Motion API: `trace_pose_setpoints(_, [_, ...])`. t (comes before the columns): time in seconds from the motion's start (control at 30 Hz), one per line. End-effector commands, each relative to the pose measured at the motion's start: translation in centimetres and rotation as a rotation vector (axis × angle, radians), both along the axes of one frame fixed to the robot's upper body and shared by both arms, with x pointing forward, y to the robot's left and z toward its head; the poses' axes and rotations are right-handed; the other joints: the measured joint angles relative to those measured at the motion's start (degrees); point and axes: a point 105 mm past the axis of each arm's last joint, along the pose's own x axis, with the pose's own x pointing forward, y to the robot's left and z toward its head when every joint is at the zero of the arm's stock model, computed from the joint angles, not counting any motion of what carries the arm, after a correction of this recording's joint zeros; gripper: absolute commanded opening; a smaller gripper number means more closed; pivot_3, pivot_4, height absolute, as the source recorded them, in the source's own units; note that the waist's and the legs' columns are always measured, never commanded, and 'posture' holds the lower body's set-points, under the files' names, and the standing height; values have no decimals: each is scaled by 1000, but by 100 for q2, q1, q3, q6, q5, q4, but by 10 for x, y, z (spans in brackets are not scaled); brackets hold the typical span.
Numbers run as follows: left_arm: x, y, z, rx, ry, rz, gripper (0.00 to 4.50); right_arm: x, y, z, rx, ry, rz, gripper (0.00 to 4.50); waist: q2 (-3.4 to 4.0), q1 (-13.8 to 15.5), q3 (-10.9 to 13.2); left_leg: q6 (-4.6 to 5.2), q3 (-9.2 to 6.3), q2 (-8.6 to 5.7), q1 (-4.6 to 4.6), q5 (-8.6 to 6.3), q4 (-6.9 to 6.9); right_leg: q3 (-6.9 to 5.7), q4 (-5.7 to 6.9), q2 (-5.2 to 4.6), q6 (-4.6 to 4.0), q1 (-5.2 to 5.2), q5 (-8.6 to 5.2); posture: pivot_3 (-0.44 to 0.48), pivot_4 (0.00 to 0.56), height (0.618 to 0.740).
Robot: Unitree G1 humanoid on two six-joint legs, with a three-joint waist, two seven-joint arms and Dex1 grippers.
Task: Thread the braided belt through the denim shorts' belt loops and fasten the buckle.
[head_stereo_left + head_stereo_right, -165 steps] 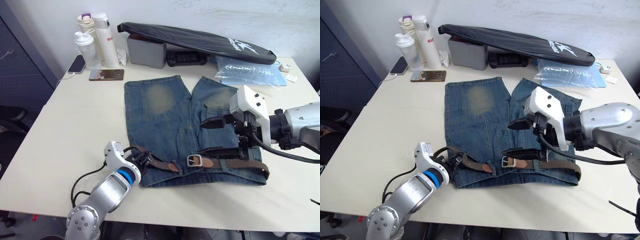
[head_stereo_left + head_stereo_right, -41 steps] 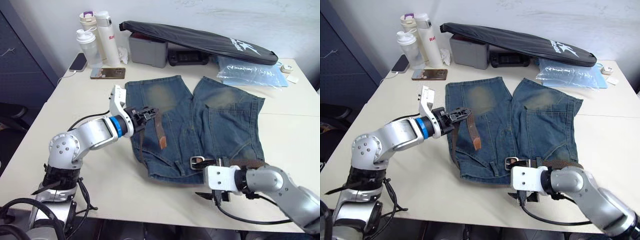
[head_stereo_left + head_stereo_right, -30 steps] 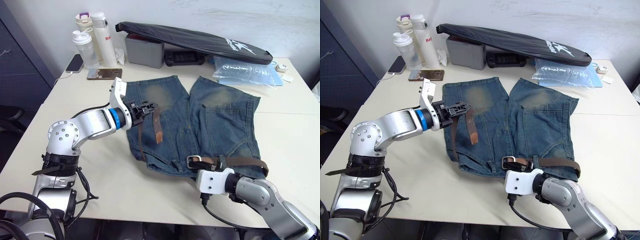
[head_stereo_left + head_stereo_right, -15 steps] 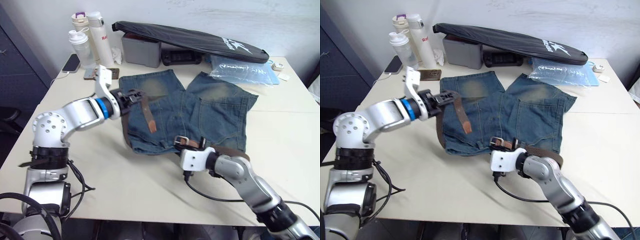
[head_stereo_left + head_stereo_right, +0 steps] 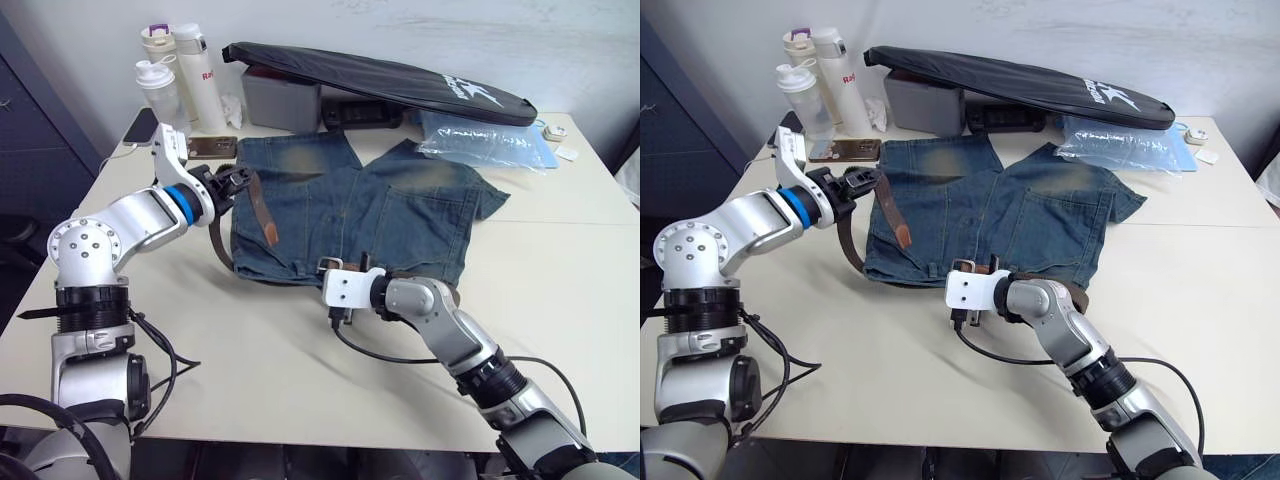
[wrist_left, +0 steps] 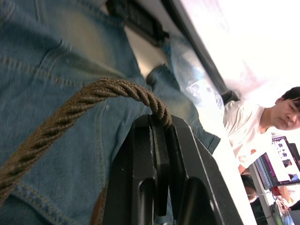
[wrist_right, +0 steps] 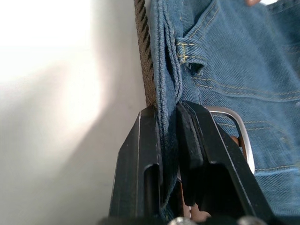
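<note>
I see my left gripper (image 6: 159, 126) clamped on the brown braided belt (image 6: 84, 101), right gripper (image 7: 169, 117) pinching the faded shorts' (image 7: 225, 61) waistband edge.

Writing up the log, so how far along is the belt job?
Done: the braided belt runs along the denim shorts' waistband.

In hand: the left pincer is shut on the belt's free end, lifted off the shorts; the right pincer pinches the waistband edge beside the buckle.

Left: tan tip hangs loose, buckle unfastened.
</note>
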Motion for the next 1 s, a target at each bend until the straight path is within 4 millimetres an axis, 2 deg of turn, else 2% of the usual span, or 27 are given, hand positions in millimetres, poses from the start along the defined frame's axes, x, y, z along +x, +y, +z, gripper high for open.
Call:
trace_pose_setpoints(0.03, [-5,4,0,-71,6,71,0,-9,-2,12,64,61,-4,139,-4,-3,-2,0,0,1,-1,0,0,0,1,1,0,0,0,0,150,740])
trace_pose_setpoints(0.1, [-8,4,-9,-127,44,112,0,-14,-3,23,95,94,6,1208,-5,-3,-1,0,0,1,-4,0,3,0,1,3,1,-4,0,0,150,740])
trace_pose_setpoints(0.17, [-12,7,-15,-168,71,160,0,-18,-1,36,137,134,22,1920,-8,-4,1,0,0,2,-7,0,5,1,0,4,1,-6,1,0,150,740])
trace_pose_setpoints(0.3, [-20,16,-17,-247,106,240,0,-26,-1,54,188,216,53,3898,-8,-18,1,0,4,4,-7,0,6,5,-3,10,1,-11,1,0,150,740])
trace_pose_setpoints(0.37, [-25,18,-16,-272,113,248,0,-32,-2,62,209,258,73,4464,-8,-13,1,-1,2,5,-7,0,6,4,-10,12,1,-13,1,0,150,740])
trace_pose_setpoints(0.47, [-41,6,-15,-363,126,217,0,-37,-13,78,221,272,99,4464,-8,-8,0,-1,1,5,-5,0,5,3,-11,12,1,-11,1,0,150,740])
trace_pose_setpoints(0.6, [-60,-4,-22,-419,144,223,0,-32,-24,87,216,260,76,4464,-6,16,-1,0,1,-1,-11,-1,3,3,-13,4,1,-6,1,0,150,740])
trace_pose_setpoints(0.77, [-69,-2,-24,-595,135,334,0,-29,-31,86,206,277,45,4464,-7,18,0,11,0,-1,-6,-6,9,3,-55,3,5,16,7,0,150,740])
trace_pose_setpoints(1.0, [-86,7,-51,-581,143,507,0,-29,-33,88,234,293,19,4464,0,-13,1,11,4,1,-1,-7,7,13,-91,21,6,33,10,0,150,740])
